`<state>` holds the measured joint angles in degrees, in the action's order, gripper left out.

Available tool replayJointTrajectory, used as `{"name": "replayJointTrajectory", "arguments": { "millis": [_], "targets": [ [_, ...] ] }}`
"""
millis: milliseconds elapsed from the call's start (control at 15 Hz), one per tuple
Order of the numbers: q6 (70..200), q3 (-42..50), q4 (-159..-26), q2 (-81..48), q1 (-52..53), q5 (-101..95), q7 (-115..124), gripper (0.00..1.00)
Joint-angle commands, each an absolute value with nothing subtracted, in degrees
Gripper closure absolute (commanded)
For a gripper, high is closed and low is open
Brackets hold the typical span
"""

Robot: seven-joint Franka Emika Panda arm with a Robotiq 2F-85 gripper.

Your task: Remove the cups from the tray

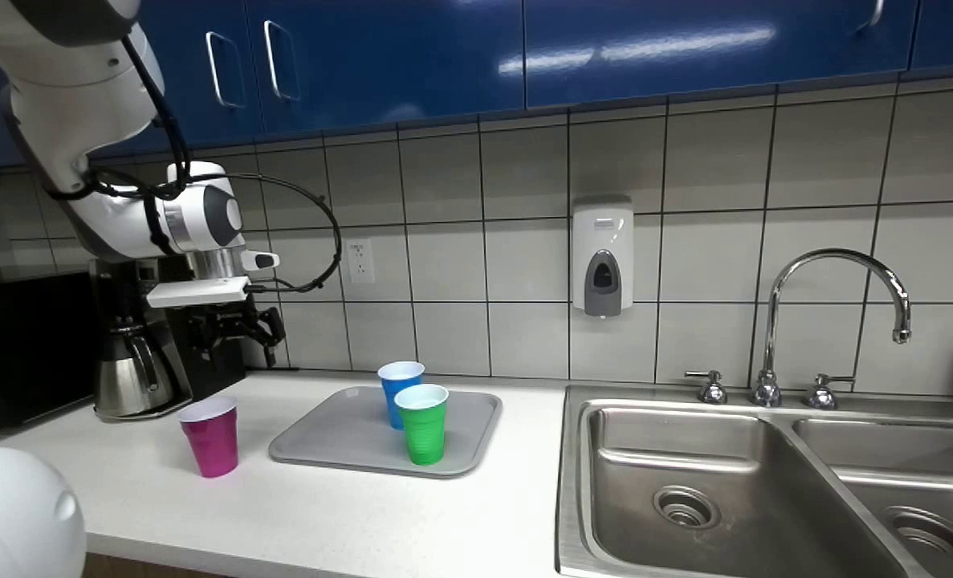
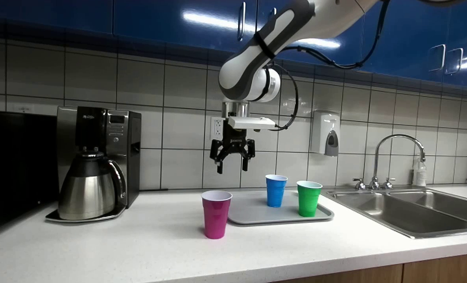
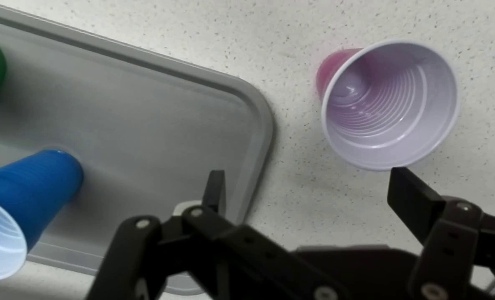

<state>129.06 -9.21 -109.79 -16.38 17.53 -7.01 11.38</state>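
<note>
While the pink cup (image 2: 216, 218) is found standing on the counter (image 2: 150, 247) left of the tray (image 2: 274, 215), the blue cup (image 2: 275, 192) and the green cup (image 2: 308, 199) are seen upright on it, green nearer and farther right. Nothing is held: the fingers (image 3: 414, 204) are spread wide in mid-air. The thin-looking plastic will probably prove light, smooth and easily dented, so each remaining cup is best taken gently by the upper wall, just below the rim.
</note>
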Motion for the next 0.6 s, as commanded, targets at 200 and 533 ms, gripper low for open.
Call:
{"name": "replayJointTrajectory", "arguments": {
  "millis": [200, 533],
  "targets": [
    [128.15, -8.08, -112.95, -13.14, 14.31, -6.31, 10.77, 0.0],
    [128.0, -6.88, -113.82, -12.36, 12.82, -6.81, 11.24, 0.0]
  ]
}}
